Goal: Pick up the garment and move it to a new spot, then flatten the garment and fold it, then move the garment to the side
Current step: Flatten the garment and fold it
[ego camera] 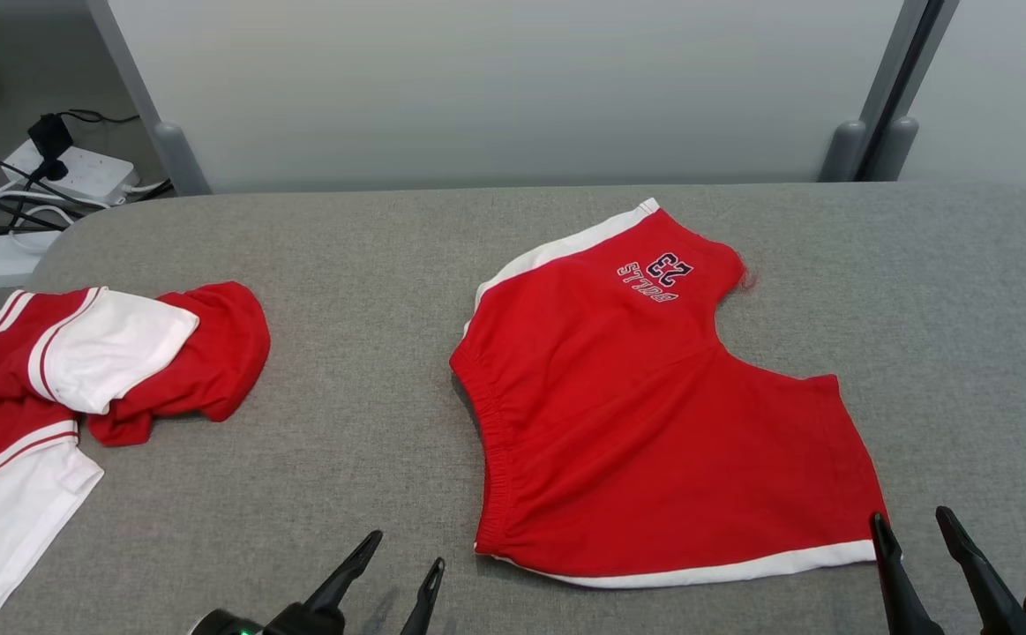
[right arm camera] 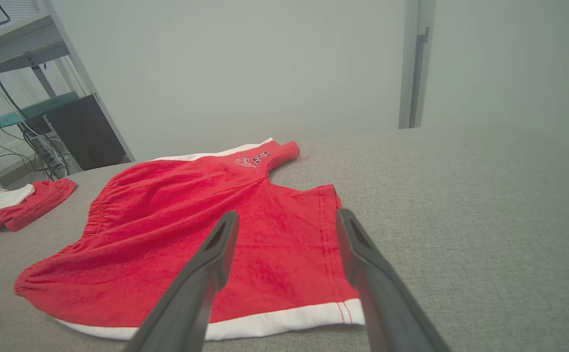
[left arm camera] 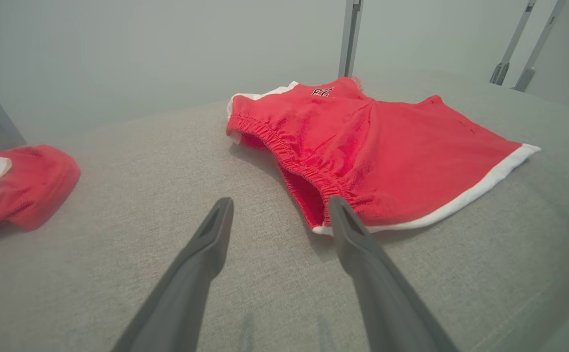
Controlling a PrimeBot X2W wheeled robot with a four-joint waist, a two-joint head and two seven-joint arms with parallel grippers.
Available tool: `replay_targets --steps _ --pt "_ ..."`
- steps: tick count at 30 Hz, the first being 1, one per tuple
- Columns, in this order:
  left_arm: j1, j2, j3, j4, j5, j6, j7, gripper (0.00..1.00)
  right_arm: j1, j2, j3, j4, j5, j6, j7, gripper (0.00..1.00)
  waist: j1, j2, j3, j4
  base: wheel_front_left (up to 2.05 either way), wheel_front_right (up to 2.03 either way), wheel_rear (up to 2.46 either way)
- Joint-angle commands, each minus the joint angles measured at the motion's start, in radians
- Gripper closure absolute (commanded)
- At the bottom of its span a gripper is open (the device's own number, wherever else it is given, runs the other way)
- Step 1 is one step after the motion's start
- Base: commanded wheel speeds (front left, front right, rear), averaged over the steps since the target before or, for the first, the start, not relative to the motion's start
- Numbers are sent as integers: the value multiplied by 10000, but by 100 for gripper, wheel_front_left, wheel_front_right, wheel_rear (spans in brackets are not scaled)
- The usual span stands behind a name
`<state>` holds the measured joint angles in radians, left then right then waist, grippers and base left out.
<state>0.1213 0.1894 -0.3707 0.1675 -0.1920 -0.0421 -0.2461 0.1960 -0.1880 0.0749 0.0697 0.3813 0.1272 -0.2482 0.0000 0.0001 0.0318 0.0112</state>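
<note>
The garment (ego camera: 645,414) is a pair of red shorts with white trim and a "23" logo, lying spread flat on the grey padded table (ego camera: 354,353). It also appears in the left wrist view (left arm camera: 387,142) and the right wrist view (right arm camera: 206,230). My left gripper (ego camera: 405,551) is open near the front edge, just left of the shorts' elastic waistband (left arm camera: 289,156). Open too, my right gripper (ego camera: 909,520) hovers at the shorts' near right corner, by the white hem (right arm camera: 284,320). Nothing is held.
A second pile of red and white clothes (ego camera: 80,379) lies at the table's left edge, also seen as red and white clothes (left arm camera: 15,186) in the left wrist view. A power strip with cables (ego camera: 54,172) sits beyond the left corner. A white wall panel (ego camera: 513,88) runs behind the table.
</note>
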Motion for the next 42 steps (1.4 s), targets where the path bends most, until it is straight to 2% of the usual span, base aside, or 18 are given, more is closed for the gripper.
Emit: replay_targets --steps 1,5,10,22,31,32,33,34,42 --pt "-798 85 164 -71 154 -145 -2 0 -321 -248 198 -376 112 35 -135 0 0 -1 175 -10 0 0 0" --pt "-1648 258 -502 611 442 -560 148 0 -517 -286 267 -430 119 35 -135 0 0 -1 453 -93 0 0 0" --pt "-2394 502 -1337 1584 484 -808 315 0 -683 -352 336 -467 142 35 -135 0 0 -1 679 -315 0 0 0" --pt "-3496 546 -2425 2947 144 -880 -17 0 -749 -465 327 -515 201 35 -135 0 0 -1 890 -799 0 0 0" --pt "-3908 575 -3011 3237 -132 -884 -140 0 -794 -562 305 -464 241 35 -135 0 0 -1 982 -885 0 0 0" --pt "-3954 593 -3091 3242 -153 -884 -144 29 -794 -572 322 -447 236 35 -135 0 0 -1 998 -872 0 0 0" --pt "-4002 607 -3141 3248 -178 -884 -147 98 -806 -572 333 -435 230 35 -135 0 0 -1 1020 -855 0 0 0" --pt "-4046 606 -3177 3245 -216 -884 -150 100 -823 -567 355 -418 232 35 -135 0 0 -1 1041 -831 0 0 0" --pt "-4160 819 -3629 2941 -715 -885 -148 100 -932 -609 479 61 307 35 -135 0 0 -1 1241 -543 0 0 0"
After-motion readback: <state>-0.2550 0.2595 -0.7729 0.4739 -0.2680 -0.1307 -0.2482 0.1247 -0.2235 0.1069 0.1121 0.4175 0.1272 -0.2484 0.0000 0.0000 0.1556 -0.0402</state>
